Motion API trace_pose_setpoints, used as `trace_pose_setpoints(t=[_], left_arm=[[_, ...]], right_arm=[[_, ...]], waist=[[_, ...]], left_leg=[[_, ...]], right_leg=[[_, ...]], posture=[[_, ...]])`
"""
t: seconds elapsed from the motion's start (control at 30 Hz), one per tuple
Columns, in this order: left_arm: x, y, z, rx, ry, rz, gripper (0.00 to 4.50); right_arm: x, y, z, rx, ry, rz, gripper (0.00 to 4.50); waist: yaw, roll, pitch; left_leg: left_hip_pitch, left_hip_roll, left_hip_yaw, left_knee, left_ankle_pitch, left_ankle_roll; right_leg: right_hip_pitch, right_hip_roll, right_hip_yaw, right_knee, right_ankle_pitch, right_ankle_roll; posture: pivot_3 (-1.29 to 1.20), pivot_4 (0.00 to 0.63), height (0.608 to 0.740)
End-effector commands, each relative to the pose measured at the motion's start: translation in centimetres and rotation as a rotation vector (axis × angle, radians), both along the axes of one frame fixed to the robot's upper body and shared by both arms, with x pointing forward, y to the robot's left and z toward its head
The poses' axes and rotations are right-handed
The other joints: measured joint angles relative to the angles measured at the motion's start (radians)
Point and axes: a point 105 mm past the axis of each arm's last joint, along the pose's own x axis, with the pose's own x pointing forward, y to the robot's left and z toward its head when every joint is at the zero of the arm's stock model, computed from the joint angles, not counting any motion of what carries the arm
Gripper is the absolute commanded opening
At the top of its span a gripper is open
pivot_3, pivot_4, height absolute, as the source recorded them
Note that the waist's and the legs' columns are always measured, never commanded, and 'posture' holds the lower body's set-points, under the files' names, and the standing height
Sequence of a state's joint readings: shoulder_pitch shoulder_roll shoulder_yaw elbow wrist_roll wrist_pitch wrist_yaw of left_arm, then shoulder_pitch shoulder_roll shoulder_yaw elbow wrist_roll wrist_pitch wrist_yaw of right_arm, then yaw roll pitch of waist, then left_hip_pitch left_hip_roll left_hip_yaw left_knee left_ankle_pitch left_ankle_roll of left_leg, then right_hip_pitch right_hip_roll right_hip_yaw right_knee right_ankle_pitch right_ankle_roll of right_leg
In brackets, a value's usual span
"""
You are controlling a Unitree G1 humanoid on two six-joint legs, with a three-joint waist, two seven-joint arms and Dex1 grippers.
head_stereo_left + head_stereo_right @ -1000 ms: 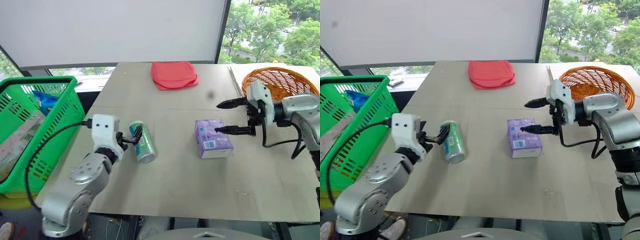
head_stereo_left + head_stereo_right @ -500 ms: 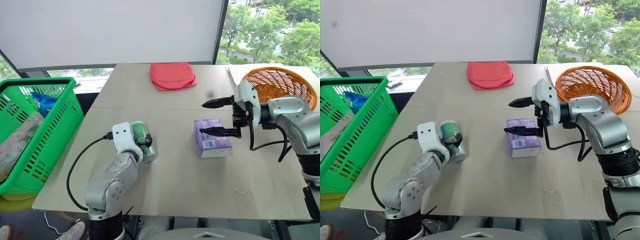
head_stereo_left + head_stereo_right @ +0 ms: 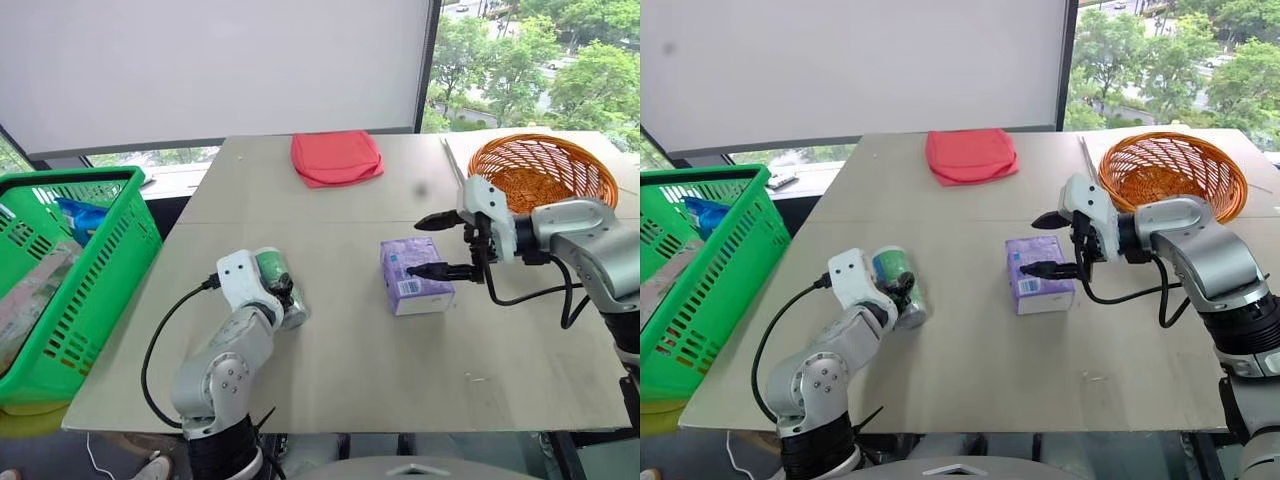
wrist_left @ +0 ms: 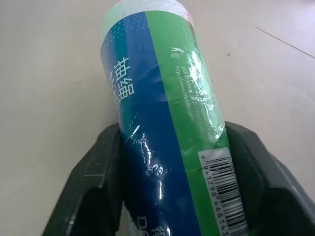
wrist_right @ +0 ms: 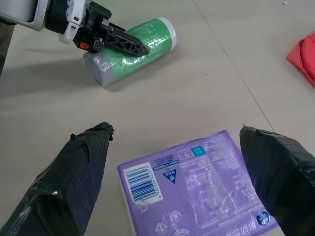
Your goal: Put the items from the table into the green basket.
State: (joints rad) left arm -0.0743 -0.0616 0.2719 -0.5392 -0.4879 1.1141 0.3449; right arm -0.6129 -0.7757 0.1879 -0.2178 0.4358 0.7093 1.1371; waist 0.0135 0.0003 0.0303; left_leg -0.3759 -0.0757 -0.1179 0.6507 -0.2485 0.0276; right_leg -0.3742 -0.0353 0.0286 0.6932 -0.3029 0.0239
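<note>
Left claw [image 4: 172, 196] clamped on one roll of bin bags | right claw [image 5: 182, 162] apart over one tissue pack [image 5: 197, 182]

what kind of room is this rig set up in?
Probably an office or lab above street level: a plain beige table by big windows with treetops outside, a white blind drawn, and staged props like a green basket and wicker bowl.

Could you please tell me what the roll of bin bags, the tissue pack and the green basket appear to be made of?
Roll of bin bags: probably soft plastic under a glossy printed film, since the green-and-blue label wrinkles and glints.
Tissue pack: soft purple plastic wrap with a slight sheen, printed with a barcode.
Green basket: rigid moulded plastic, judging by its uniform bright colour, slotted walls and thick rim.
</note>
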Motion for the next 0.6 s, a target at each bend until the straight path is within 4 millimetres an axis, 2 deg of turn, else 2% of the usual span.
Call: trace_pose_setpoints(t=[0.03,0.13,0.4,0.5,0.6], left_arm=[[-1.4,0.0,-3.4,-0.037,0.151,0.015,1.99],[-1.2,0.5,-2.8,-0.014,0.124,0.021,1.99],[0.0,2.8,1.7,0.158,-0.028,0.013,1.99],[0.5,3.6,3.8,0.24,-0.093,-0.011,1.99],[0.8,5.5,6.8,0.352,-0.173,0.034,1.99]], right_arm=[[-0.3,0.7,1.8,0.045,-0.047,0.034,4.5],[-0.5,1.2,2.1,0.073,-0.03,0.055,4.5],[-1.0,2.7,3.3,0.177,0.011,0.108,4.5],[-0.8,3.3,3.8,0.21,0.017,0.12,4.5],[-0.9,4.1,4.7,0.263,0.03,0.153,4.5]], waist=[[-0.003,0.001,-0.001],[-0.005,0.001,-0.001],[-0.005,-0.003,0.001],[-0.013,-0.005,0.003],[-0.013,-0.009,0.005]], left_leg=[[0.001,0.0,0.0,0.0,0.0,0.0],[0.001,0.0,0.0,0.0,0.0,0.0],[0.001,0.001,-0.002,-0.001,0.0,0.0],[0.0,0.001,-0.002,-0.001,0.0,0.0],[-0.002,0.002,-0.003,-0.002,0.0,0.0]], right_leg=[[0.0,0.0,0.0,0.0,0.0,0.0],[0.001,0.0,0.0,0.0,0.0,0.0],[0.0,0.001,0.0,0.0,0.0,0.0],[-0.002,0.002,0.0,0.0,0.0,0.0],[-0.004,0.002,-0.001,0.0,0.0,-0.001]], posture=[[-0.07,0.004,0.74],[-0.06,0.008,0.74],[-0.03,0.01,0.74],[0.0,0.01,0.74],[0.02,0.009,0.74]])
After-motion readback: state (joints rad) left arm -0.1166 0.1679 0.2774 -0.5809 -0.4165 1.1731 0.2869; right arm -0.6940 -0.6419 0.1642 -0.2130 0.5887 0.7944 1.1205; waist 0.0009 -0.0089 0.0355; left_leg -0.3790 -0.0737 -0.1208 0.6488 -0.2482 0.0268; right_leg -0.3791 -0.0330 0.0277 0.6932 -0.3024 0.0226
